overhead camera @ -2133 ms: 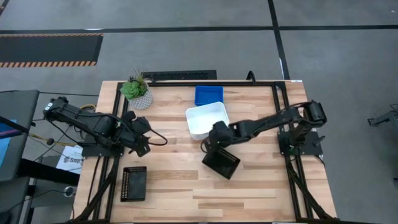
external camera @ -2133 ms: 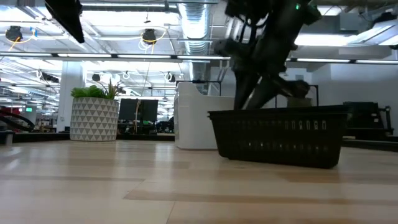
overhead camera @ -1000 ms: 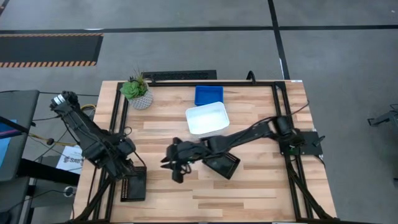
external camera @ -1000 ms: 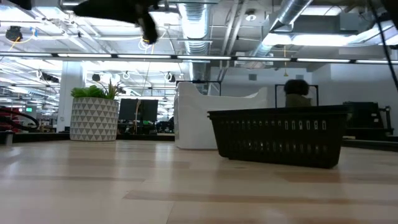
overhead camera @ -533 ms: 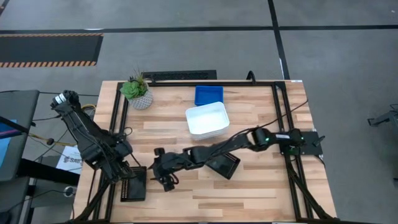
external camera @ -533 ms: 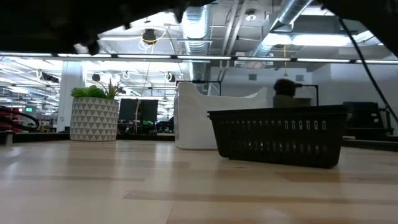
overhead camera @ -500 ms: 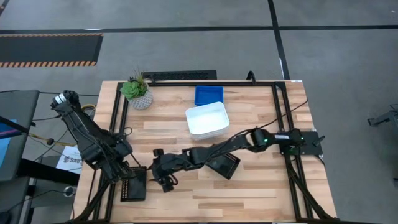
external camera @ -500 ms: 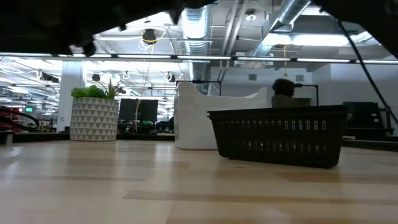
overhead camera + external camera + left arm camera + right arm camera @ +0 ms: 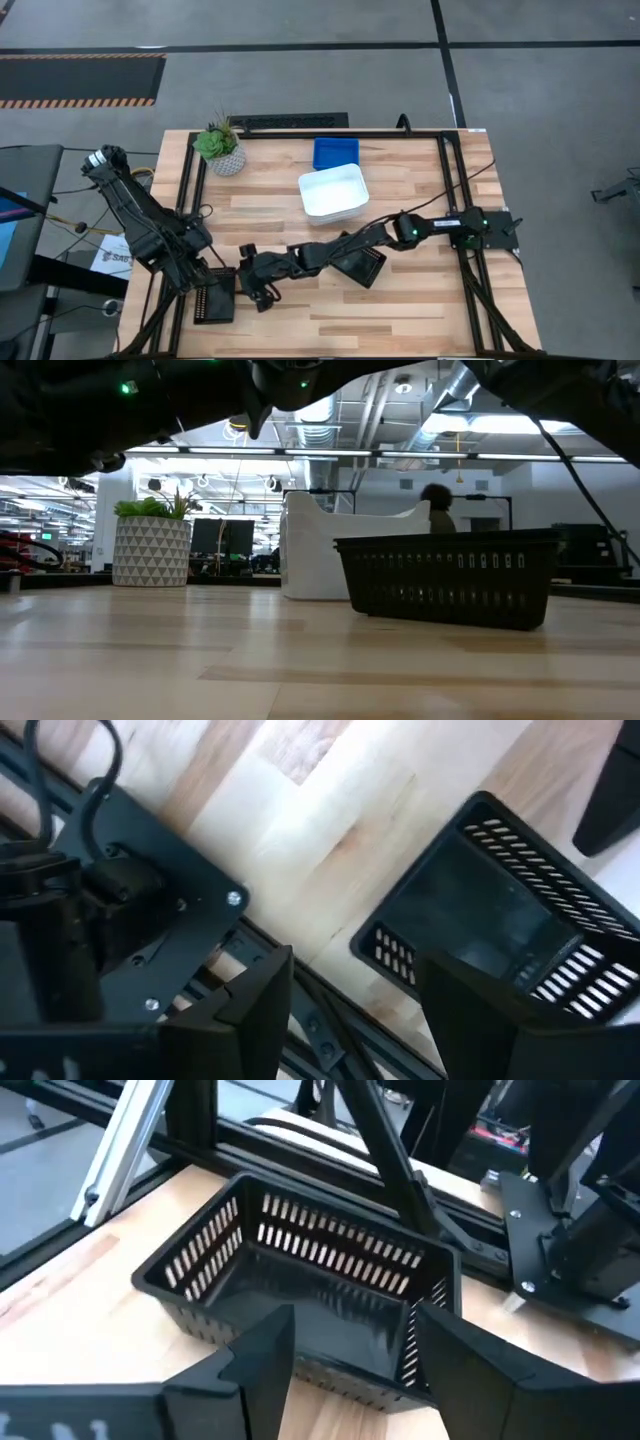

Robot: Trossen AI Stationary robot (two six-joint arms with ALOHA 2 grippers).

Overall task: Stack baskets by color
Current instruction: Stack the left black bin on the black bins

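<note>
From above, the right arm (image 9: 340, 248) lies across the black basket (image 9: 362, 266) in the middle of the table, hiding one corner of it, and the white basket (image 9: 334, 192) overlaps the near edge of the blue basket (image 9: 334, 151), so how many trays sit in either cannot be told. The left gripper (image 9: 205, 279) is lost against the second black basket (image 9: 213, 300) at the table's left edge, and in the left wrist view that basket is cut off by the picture's edge. In the low view the right arm is only dark shapes across the top, and a person (image 9: 437, 506) far behind the baskets is too blurred to make out.
</note>
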